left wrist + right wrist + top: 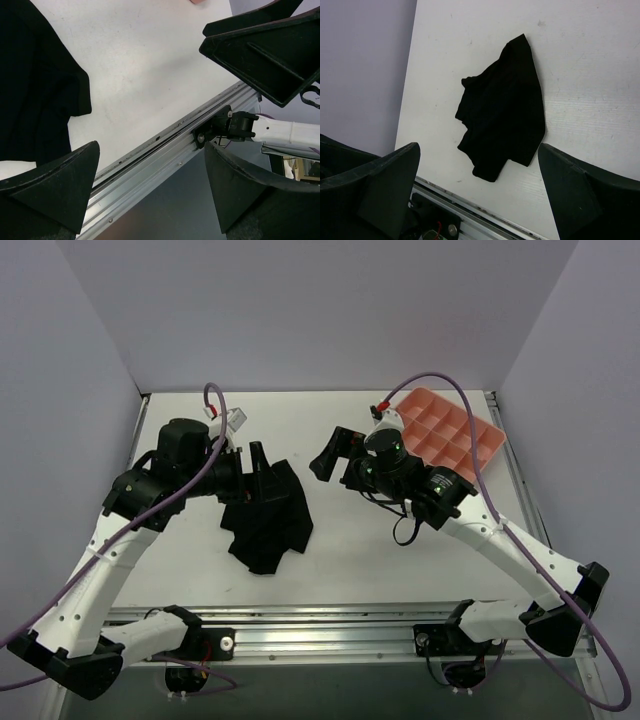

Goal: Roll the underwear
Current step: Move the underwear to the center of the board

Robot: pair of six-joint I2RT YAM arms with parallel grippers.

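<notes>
The black underwear (pixel 270 522) lies crumpled on the white table, left of centre. My left gripper (pixel 255 478) hovers over its upper left edge, open and empty. In the left wrist view the underwear (pixel 35 90) fills the left side, and the left gripper (pixel 150 192) has its jaws wide apart over the table's front rail. My right gripper (pixel 333 455) is open and empty, raised to the right of the garment and apart from it. In the right wrist view the underwear (pixel 502 110) lies beyond the open right gripper (pixel 480 192).
A pink compartment tray (pixel 447 435) stands at the back right. The aluminium front rail (pixel 320 620) runs along the near table edge and also shows in the left wrist view (pixel 165 145). The right gripper's fingers (pixel 270 45) show at the top right of the left wrist view. Walls close in at the left, back and right.
</notes>
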